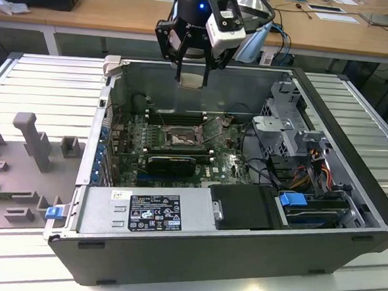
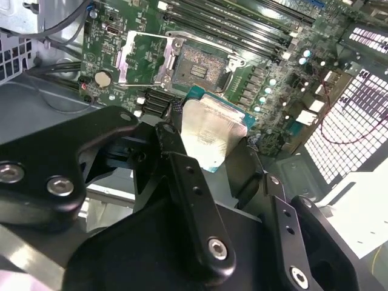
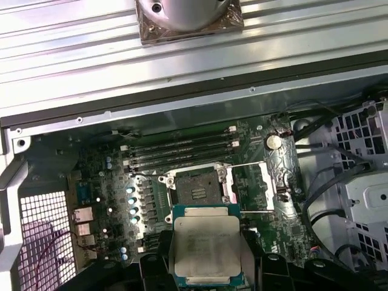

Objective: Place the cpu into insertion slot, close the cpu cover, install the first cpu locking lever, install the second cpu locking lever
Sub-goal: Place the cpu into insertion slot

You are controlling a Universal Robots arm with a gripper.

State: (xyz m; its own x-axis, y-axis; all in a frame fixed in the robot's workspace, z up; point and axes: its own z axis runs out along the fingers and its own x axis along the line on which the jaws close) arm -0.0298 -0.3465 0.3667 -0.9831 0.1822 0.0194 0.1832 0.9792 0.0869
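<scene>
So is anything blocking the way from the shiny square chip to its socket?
Nothing visible does. The gripper holds the flat silver-beige square cpu; the square metal-rimmed insertion slot lies bare, its thin silver frame cover swung open beside it.

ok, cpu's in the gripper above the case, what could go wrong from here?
1. The gripper holds the cpu by its edges only, high above the insertion slot. If it shifts or comes down skewed, it could likely damage the socket contacts.
2. The cpu cover lies flipped open right beside the slot, so a finger might catch it on the way down.
</scene>
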